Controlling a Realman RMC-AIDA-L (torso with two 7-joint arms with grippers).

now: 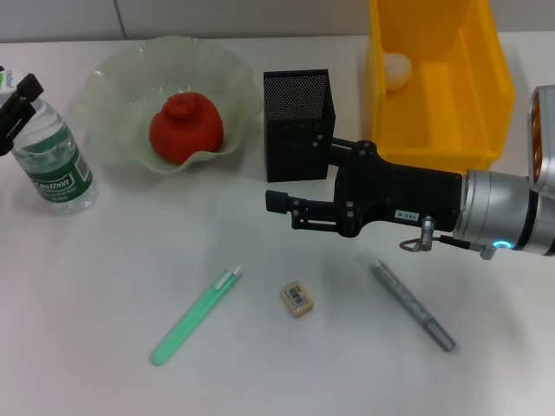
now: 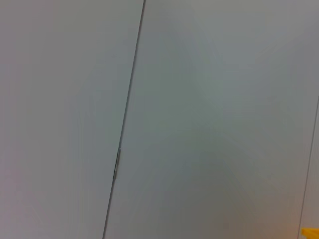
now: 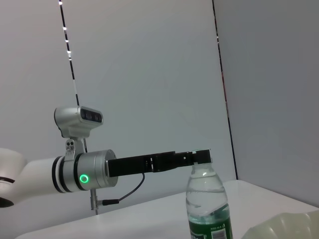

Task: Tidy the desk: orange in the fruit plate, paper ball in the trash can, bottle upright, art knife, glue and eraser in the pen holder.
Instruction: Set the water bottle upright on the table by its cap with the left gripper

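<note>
Looking down from the head, the orange (image 1: 186,128) sits in the plate (image 1: 113,82), the paper ball (image 1: 396,71) lies in the bin (image 1: 468,104), and the eraser (image 1: 297,298) rests on the surface (image 1: 104,286). The right gripper (image 1: 279,204) hovers before the pen holder (image 1: 297,121); its jaws stand open. From the right wrist, the left gripper (image 3: 202,157) has its jaws pinching the top of the upright bottle (image 3: 208,204).
</note>
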